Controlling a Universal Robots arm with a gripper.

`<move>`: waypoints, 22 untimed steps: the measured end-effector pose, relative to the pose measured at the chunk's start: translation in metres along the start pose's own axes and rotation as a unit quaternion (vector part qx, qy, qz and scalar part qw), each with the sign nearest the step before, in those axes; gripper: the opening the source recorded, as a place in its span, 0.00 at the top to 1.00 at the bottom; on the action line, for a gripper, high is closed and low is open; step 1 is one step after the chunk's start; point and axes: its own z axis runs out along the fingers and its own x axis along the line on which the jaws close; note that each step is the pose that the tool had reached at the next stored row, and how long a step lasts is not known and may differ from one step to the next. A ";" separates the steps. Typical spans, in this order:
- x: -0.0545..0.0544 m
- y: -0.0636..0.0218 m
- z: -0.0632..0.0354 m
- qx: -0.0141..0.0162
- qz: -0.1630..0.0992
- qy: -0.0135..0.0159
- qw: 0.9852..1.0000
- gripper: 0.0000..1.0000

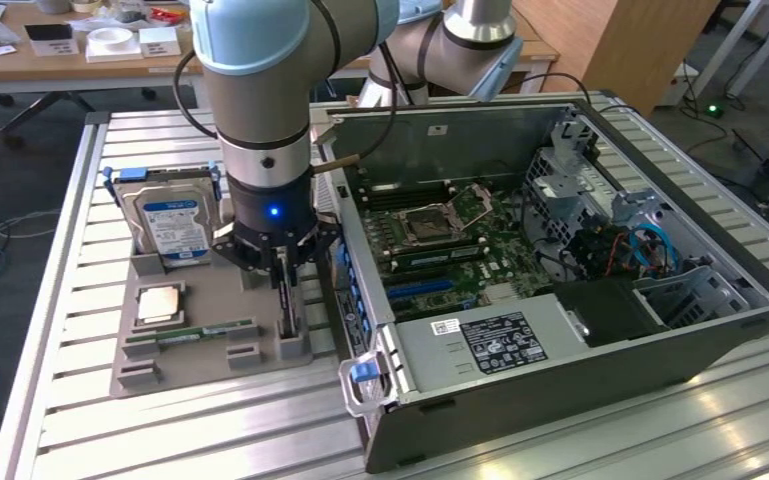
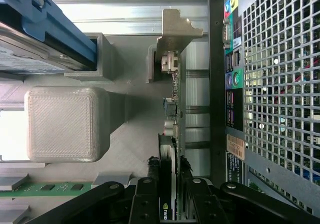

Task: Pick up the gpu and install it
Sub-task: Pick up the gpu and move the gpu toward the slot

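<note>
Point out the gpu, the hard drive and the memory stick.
gpu point(image 2: 171, 116): wrist view, middle of the card's edge.
hard drive point(image 1: 175, 225): exterior view, its blue-white label.
memory stick point(image 1: 207, 331): exterior view, middle of the green strip.

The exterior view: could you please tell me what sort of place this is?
Probably a robotics lab set up for computer assembly: an open PC case on an aluminium-profile table, a grey parts fixture holding a hard drive, and cluttered desks behind.
</note>
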 end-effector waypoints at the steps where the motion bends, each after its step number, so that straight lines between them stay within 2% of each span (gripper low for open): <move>1: 0.000 0.0000 0.0000 0.000 0.000 0.000 1.000 0.74; 7: 0.000 0.0001 -0.0006 -0.001 0.000 0.000 1.000 0.74; 9: 0.000 0.0003 -0.0028 -0.001 0.000 -0.001 1.000 0.74; 16: 0.000 0.0003 -0.0076 -0.002 0.000 0.000 1.000 0.74; 22: 0.000 0.0006 -0.0129 -0.006 0.000 0.000 1.000 0.74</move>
